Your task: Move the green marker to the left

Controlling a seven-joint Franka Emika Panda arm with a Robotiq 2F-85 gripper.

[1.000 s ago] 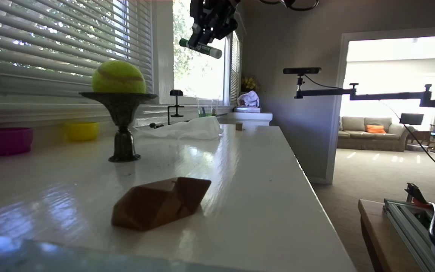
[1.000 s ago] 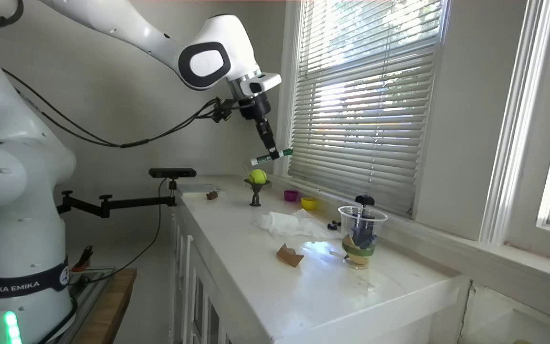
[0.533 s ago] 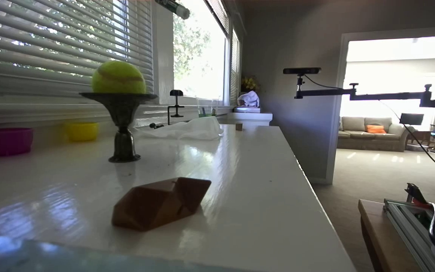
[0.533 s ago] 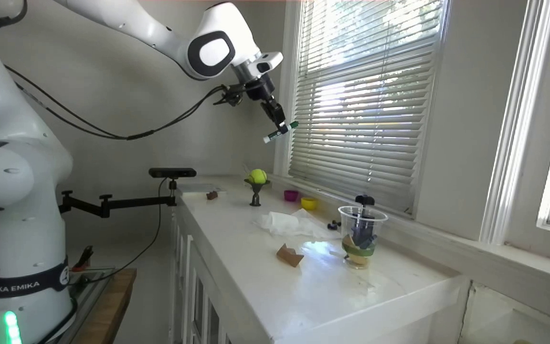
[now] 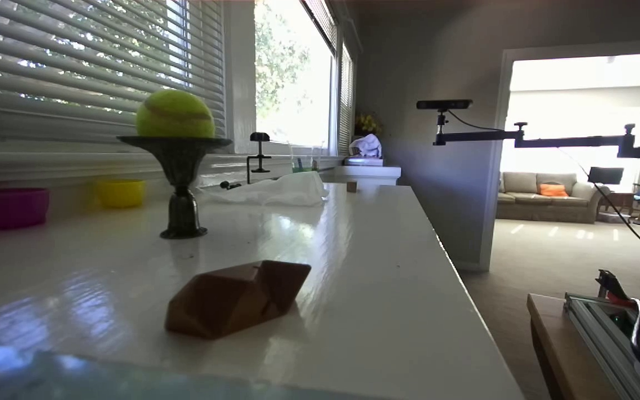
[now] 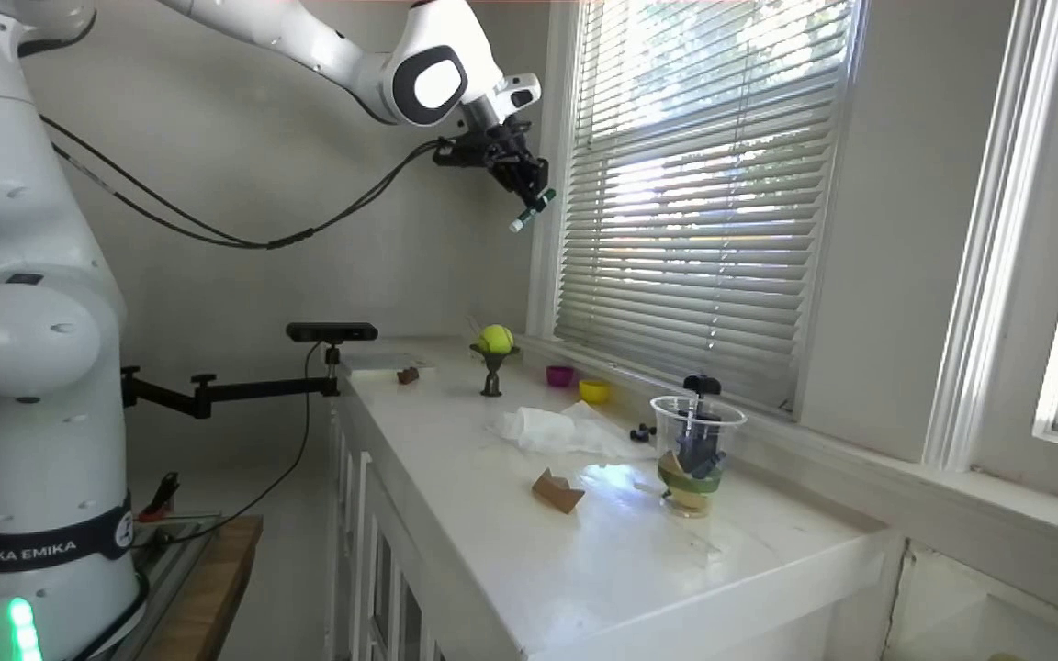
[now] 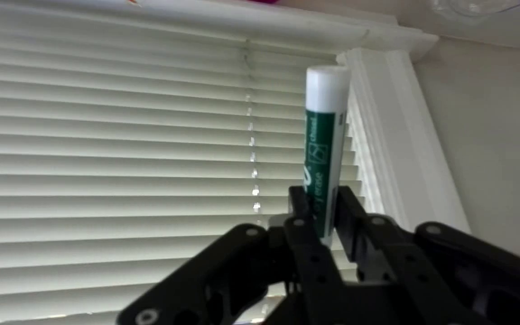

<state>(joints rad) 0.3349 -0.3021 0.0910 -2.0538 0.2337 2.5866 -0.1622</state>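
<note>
Green marker point(image 7: 325, 149) clamped in the gripper point(image 7: 321, 198), well above the white counter point(image 6: 465, 441)

In an exterior view, reading from the left, the white robot arm point(image 6: 33, 340) spans the top of the scene, with a black camera point(image 6: 332, 332) lower down. A small brown block point(image 6: 408, 375) lies towards the far end of the counter, then a tennis ball point(image 6: 496, 338) sits on a dark stand point(image 6: 491, 378). Higher up and slightly right of the ball, the gripper pinches the marker from both sides; the marker is tilted, white end down to the left, green end up to the right. Lower, on the counter, come a crumpled white sheet point(image 6: 545, 429), a folded brown piece point(image 6: 557, 491), a purple bowl point(image 6: 560, 375) and a yellow bowl point(image 6: 594, 392). At the right, beyond window blinds point(image 6: 694, 229) that back the marker in the wrist view, a clear cup point(image 6: 662, 442) stands upright.
</note>
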